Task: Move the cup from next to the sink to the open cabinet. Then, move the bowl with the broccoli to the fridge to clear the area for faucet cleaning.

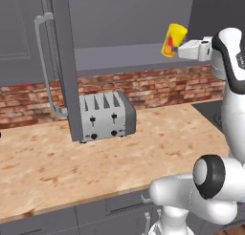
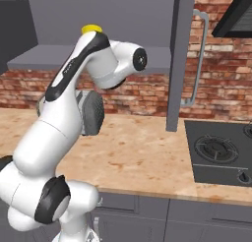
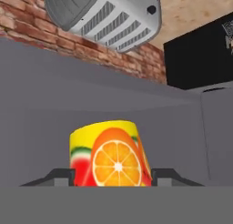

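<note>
Clearly yellow cup with orange-slice print, between the fingers.

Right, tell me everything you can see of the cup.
The cup is a small bright-yellow tumbler printed with an orange slice and a watermelon slice. It looks smooth and glossy. The gripper holds it from the side, a finger on each flank, raised off the counter and slightly tilted, at the open cabinet, just above its grey shelf.
</note>
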